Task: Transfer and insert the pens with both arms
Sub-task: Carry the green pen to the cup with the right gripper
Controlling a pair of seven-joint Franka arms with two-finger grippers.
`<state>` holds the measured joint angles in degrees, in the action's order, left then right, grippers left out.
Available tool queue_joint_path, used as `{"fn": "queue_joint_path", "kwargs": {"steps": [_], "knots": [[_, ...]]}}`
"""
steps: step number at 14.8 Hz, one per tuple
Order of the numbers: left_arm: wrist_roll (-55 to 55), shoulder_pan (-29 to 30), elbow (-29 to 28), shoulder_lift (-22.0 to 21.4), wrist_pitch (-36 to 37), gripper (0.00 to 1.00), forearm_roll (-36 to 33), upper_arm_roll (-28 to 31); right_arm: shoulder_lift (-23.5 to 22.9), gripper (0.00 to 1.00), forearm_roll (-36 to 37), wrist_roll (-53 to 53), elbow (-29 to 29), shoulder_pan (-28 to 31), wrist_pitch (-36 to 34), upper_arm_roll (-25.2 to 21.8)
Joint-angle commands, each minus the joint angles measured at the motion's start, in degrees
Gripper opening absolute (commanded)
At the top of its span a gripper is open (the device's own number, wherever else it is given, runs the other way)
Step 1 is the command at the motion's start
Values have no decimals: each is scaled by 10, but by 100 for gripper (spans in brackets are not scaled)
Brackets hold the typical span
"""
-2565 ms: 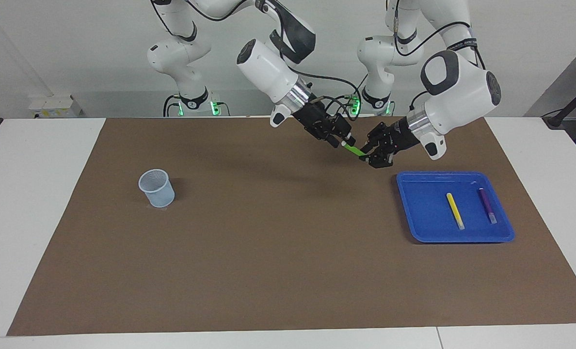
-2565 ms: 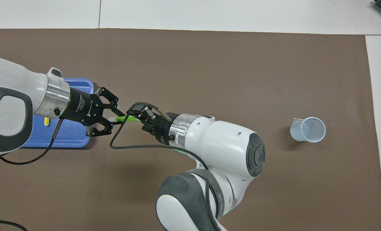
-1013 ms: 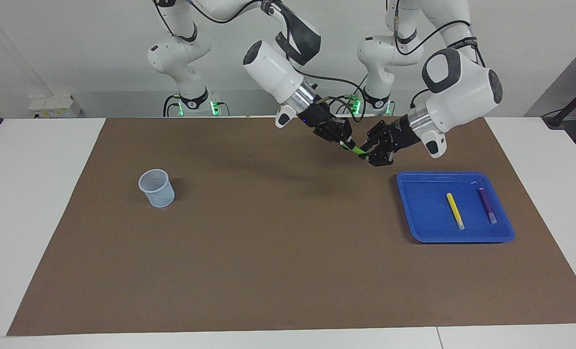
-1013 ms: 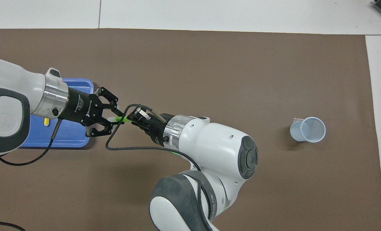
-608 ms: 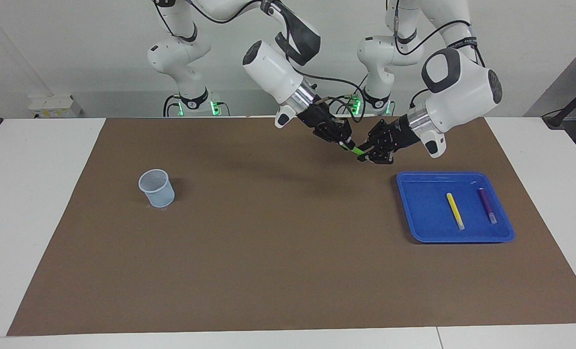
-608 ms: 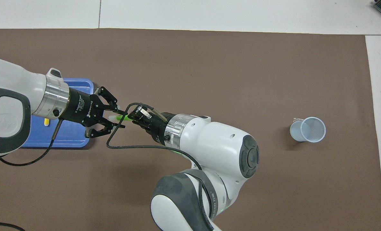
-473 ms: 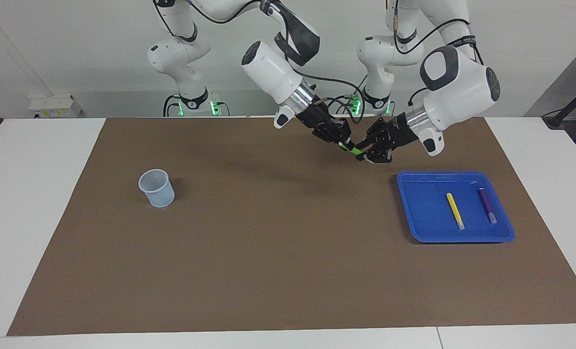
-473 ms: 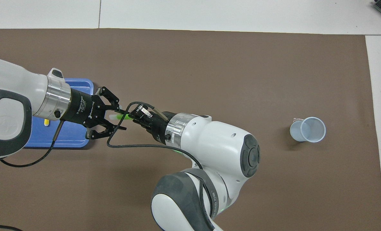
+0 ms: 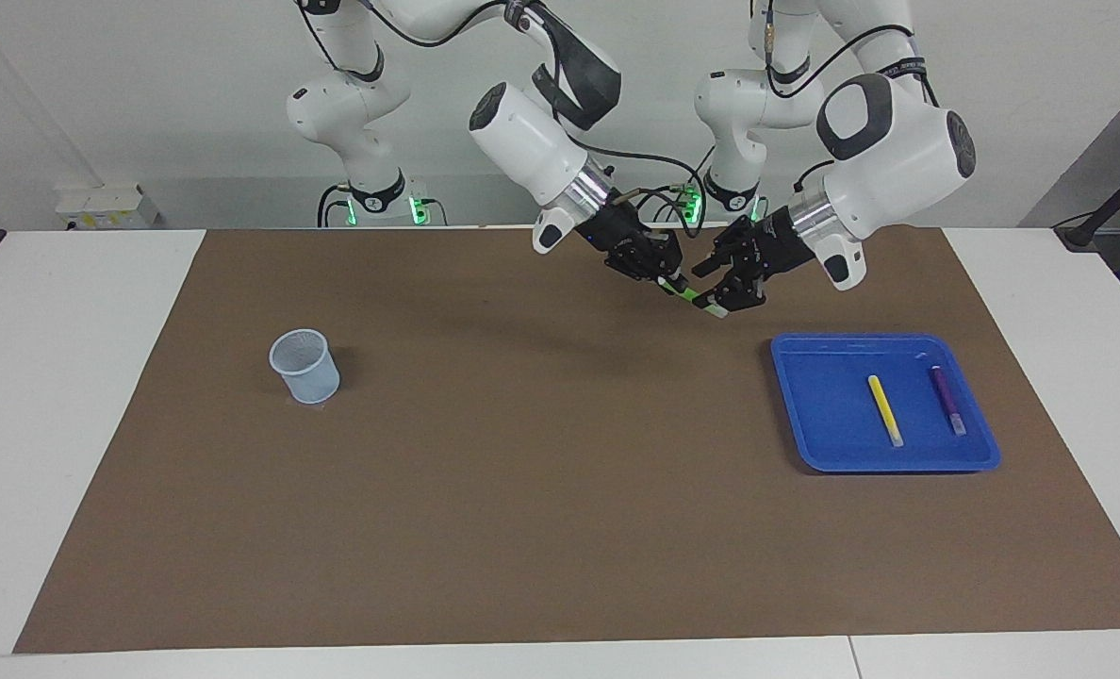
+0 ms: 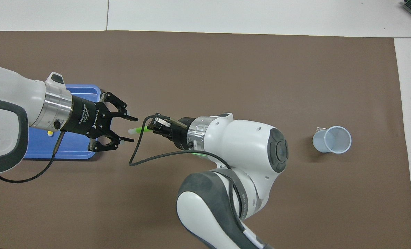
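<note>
Now the left gripper (image 10: 129, 129) has let go, jaws spread, just beside the blue tray (image 9: 819, 443). Over the mat, the right gripper (image 10: 149, 127) pinches the green pen (image 10: 138, 130). It looks light, stiff and slippery, so holding near its middle seems safest.

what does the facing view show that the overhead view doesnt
Only the facing view shows the purple pen, the whole yellow pen and both arm bases. Only the overhead view looks down into the cup and shows the gap between the open left gripper and the green pen. Both show the right gripper shut on the green pen over the brown mat, the blue tray and the cup.
</note>
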<state>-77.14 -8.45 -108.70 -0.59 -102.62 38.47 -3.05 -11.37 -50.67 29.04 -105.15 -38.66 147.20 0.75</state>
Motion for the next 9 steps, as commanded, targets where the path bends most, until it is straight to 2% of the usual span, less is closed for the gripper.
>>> {"fn": "queue_joint_path", "kwargs": {"steps": [1, 5, 9], "knots": [[111, -4, -22, -19, 7, 50, -35, 5, 10, 0, 19, -76, 1, 46, -80, 0], [319, 0, -25, -20, 14, 50, -137, 6, 31, 0, 167, -164, 4, 130, -232, 0], [569, 42, -24, -18, 5, 50, -233, 8, 79, 0, 314, -273, 5, 210, -397, 0]]}}
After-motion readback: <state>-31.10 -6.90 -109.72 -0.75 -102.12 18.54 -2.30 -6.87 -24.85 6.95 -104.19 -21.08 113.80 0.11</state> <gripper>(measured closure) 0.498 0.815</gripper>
